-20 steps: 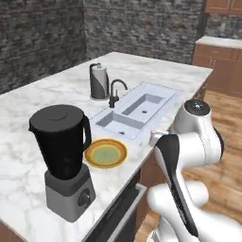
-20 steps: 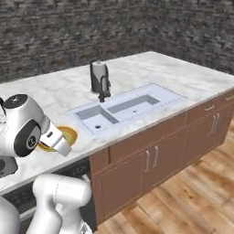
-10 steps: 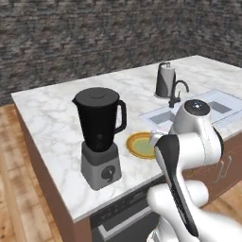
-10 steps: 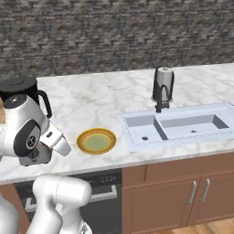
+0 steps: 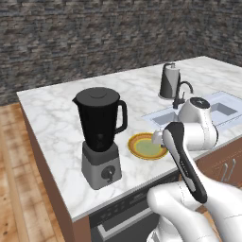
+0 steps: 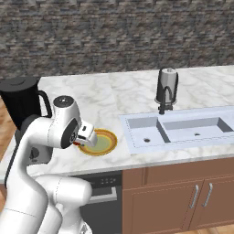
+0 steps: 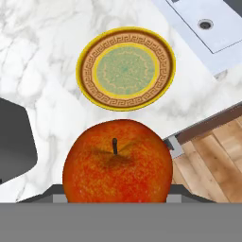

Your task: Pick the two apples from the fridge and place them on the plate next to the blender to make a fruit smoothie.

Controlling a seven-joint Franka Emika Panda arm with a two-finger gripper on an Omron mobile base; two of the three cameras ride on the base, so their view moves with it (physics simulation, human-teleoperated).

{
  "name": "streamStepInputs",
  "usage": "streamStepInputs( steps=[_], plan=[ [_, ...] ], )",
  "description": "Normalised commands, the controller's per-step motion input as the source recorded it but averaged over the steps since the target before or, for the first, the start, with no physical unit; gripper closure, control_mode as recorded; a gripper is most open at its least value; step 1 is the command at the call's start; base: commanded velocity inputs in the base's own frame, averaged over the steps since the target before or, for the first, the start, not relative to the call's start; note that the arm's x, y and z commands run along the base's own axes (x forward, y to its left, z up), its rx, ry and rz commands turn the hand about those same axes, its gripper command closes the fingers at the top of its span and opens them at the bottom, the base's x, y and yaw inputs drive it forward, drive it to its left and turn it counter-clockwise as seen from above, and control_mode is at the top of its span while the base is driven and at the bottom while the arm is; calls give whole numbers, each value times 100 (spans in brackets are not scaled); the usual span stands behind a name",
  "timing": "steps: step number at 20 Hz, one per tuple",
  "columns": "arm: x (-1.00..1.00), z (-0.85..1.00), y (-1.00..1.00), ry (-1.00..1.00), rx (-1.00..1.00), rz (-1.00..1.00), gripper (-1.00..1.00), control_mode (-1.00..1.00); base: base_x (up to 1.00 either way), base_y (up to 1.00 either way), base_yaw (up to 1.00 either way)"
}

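A bright red-orange apple point(image 7: 117, 163) sits stem-up between my jaws at the bottom of the hand view, and my gripper point(image 6: 87, 137) is shut on it. Beyond it lies the yellow-orange plate point(image 7: 125, 68) with a brown patterned rim, bare on the marble counter. From the base views the plate point(image 5: 146, 145) point(image 6: 98, 142) rests just right of the black blender point(image 5: 99, 134) point(image 6: 20, 105), and my hand hovers at the plate's near edge, over the counter's front. The other apple and the fridge are out of view.
A white double sink point(image 6: 178, 130) with a dark faucet point(image 6: 163, 98) lies right of the plate. A grey canister point(image 5: 169, 81) stands behind it. The counter's front edge point(image 7: 203, 125) drops to a wood floor, with cabinets point(image 6: 183, 196) below.
The whole picture has shifted as the base drove, bringing the blender and plate toward the middle. The arm has changed its pose, and the hand now sits at the plate's edge.
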Motion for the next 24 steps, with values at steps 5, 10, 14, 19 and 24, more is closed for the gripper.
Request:
streamStepInputs(
  steps=[5,10,14,19,24],
  plan=[
    [99,-76,0,16,0,26,100,-100,0,0,0],
    [73,-50,-5,9,0,18,100,-100,0,0,0],
    [52,-32,-14,0,0,8,100,-100,0,0,0],
    [57,-42,-3,5,-3,7,100,-100,0,0,0],
    [54,-47,0,6,-4,7,100,-100,0,0,0]
  ],
)
